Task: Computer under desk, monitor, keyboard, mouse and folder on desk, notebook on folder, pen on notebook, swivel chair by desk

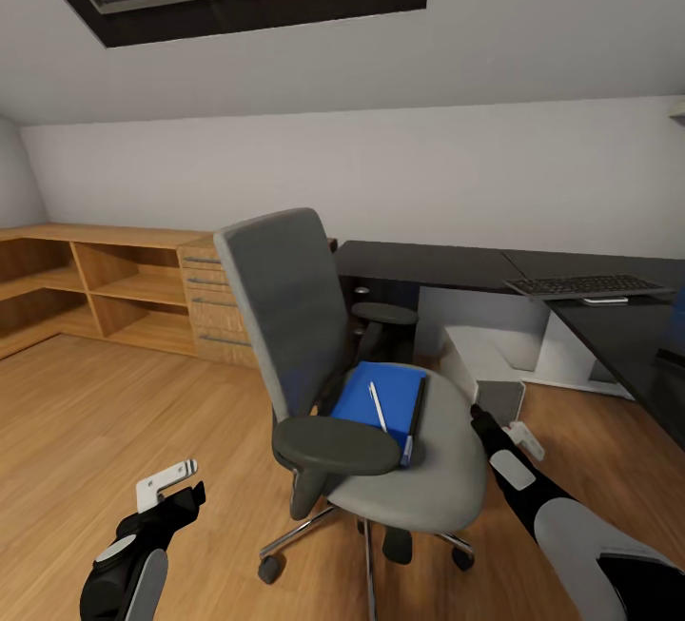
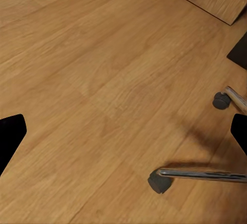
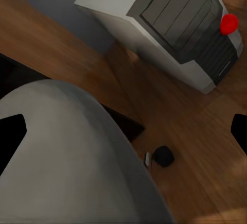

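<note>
Your right claw sits spread beside the chair seat; left claw spread over floor. Folder and pen on seat, keyboard on bench.

swivel chair seat near | computer on floor beyond

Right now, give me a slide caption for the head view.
Blue folder and pen on the swivel chair beside the desk, keyboard already on top.
</note>
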{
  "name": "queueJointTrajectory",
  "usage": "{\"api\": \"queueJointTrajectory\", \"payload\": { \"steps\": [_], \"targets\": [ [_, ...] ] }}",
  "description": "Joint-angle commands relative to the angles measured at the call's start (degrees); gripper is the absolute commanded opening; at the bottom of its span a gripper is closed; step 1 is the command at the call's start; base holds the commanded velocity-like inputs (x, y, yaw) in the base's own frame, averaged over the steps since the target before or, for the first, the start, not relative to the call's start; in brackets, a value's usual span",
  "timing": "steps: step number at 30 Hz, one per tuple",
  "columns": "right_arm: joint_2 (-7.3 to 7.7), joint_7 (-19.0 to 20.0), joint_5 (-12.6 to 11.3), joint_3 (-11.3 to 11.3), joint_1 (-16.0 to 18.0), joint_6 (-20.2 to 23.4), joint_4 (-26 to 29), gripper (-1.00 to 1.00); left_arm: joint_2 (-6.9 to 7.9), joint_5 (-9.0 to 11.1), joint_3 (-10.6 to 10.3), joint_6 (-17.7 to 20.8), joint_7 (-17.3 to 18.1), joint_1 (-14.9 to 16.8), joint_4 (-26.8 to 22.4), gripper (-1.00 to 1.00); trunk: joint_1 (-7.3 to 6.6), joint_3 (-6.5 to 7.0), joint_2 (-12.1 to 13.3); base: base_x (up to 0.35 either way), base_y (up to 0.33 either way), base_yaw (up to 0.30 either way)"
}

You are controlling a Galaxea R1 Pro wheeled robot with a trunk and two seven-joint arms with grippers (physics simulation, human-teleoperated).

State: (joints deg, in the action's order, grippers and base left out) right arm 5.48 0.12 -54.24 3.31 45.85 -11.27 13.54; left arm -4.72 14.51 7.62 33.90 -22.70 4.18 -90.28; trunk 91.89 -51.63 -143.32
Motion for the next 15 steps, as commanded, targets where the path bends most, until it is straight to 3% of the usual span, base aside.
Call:
{"api": "queueJointTrajectory", "payload": {
  "steps": [1,8,15],
  "targets": [
    [-0.04,0.02,-0.16,0.18,0.03,-0.06,0.0,1.0,-0.03,0.61,0.03,0.16,-0.42,0.04,-0.07,1.0,-0.01,-0.06,-0.03,0.0,0.0,0.0],
    [-0.14,0.05,-0.16,0.17,0.03,-0.06,-0.08,1.0,-0.06,0.61,-0.02,0.12,-0.27,0.04,-0.2,1.0,-0.01,-0.06,-0.03,0.0,0.0,0.045],
    [-0.12,0.06,-0.17,0.14,0.03,-0.08,-0.03,1.0,-0.09,0.61,-0.06,0.12,-0.24,0.04,-0.24,1.0,-0.01,-0.06,-0.03,0.0,0.0,0.215]
  ]
}}
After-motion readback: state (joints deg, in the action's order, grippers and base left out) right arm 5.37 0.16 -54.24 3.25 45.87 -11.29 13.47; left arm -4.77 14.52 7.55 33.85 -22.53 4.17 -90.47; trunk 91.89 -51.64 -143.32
